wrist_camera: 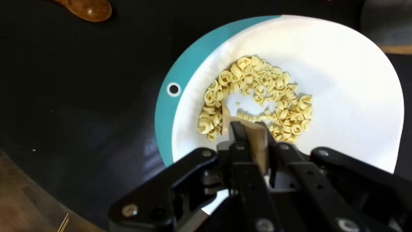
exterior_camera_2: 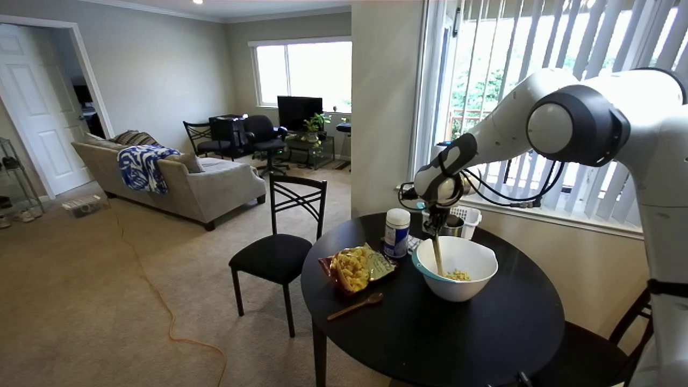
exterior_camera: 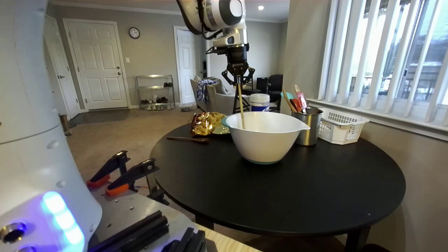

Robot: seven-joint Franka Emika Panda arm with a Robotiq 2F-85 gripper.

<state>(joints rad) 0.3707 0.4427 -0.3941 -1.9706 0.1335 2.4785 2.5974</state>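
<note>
My gripper (wrist_camera: 252, 127) is shut on the handle of a pale wooden utensil (wrist_camera: 226, 119). In an exterior view that utensil (exterior_camera: 241, 105) hangs down from the gripper (exterior_camera: 239, 79), slightly tilted, its lower end inside a white bowl (exterior_camera: 266, 145) with a teal base and handle. Curled yellow pasta (wrist_camera: 283, 112) lies in a rough ring on the bowl's floor, around a bare patch. The utensil's flat end stands among the pasta at the teal-handle side; part of it is hidden behind the fingers. Some pasta (exterior_camera_2: 459, 276) also shows in an exterior view.
On the black round table (exterior_camera: 280, 199) lie an opened bag of yellow pieces (exterior_camera_2: 352, 269) and a brown wooden spoon (exterior_camera_2: 355, 306). Behind the bowl stand a white canister (exterior_camera_2: 396, 234), a metal utensil holder (exterior_camera: 308, 129) and a white basket (exterior_camera: 344, 129). A chair (exterior_camera_2: 277, 258) stands beside the table.
</note>
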